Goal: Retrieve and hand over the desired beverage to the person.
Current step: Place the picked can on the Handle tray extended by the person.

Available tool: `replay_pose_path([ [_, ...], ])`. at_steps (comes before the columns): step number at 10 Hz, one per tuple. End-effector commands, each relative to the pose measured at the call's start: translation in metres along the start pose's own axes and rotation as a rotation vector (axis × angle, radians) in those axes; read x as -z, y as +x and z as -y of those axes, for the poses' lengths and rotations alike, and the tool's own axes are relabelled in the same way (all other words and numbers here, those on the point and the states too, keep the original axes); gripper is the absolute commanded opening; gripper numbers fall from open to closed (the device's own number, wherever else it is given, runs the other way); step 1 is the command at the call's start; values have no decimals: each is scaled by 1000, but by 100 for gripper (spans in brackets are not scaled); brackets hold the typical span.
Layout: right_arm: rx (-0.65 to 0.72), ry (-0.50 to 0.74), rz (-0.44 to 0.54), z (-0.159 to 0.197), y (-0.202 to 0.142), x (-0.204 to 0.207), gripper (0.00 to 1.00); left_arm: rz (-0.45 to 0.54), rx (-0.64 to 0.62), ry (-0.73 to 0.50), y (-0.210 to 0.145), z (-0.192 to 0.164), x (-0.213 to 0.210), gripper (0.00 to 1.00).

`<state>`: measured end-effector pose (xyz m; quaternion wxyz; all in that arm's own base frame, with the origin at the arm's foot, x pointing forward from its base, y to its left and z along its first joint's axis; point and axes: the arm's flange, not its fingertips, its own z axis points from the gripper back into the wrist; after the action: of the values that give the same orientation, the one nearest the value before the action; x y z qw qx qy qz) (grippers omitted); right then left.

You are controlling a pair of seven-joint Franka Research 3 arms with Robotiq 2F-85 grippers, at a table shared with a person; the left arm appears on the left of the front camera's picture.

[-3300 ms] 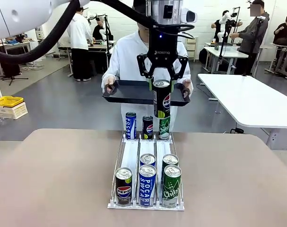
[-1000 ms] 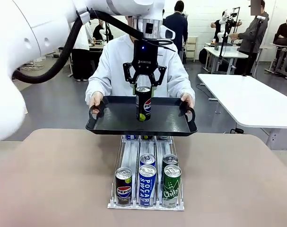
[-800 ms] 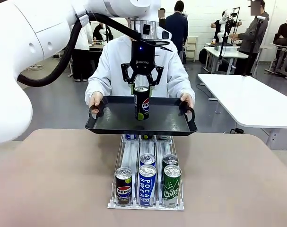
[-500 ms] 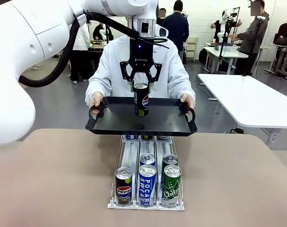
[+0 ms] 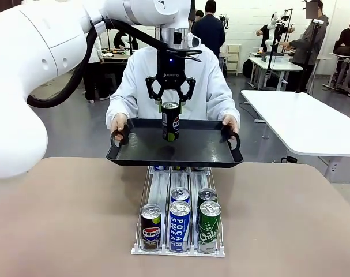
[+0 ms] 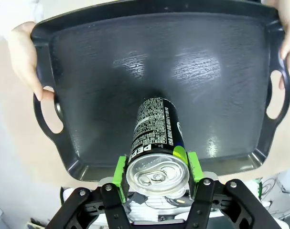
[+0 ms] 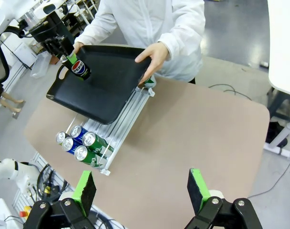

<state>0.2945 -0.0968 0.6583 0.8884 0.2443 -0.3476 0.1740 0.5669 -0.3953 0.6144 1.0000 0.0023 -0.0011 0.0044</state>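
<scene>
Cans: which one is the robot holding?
The black Pepsi can, gripped by the left pincer over the black tray; the other cans sit in the table rack.

A white wire rack (image 5: 158, 187) is set on a brown table (image 5: 65, 219). At the rack's near end, a Pepsi can (image 5: 151, 227), a Pocari Sweat can (image 5: 179, 225) and a green can (image 5: 209, 226) are stood side by side. Just behind these, a blue can (image 5: 180, 195) and a second green can (image 5: 207, 196) are lined up. A white table (image 5: 301, 124) is placed well beyond the rack, to its right.
</scene>
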Motion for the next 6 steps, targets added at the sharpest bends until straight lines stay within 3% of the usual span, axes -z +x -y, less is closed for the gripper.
replay_pose_path([
  [1,1,-10,-6,0,1,1,100,-15,-65,29,28,20,-23,59],
  [6,1,-10,-6,0,1,1,100,-100,-109,82,36,17,-14,59],
])
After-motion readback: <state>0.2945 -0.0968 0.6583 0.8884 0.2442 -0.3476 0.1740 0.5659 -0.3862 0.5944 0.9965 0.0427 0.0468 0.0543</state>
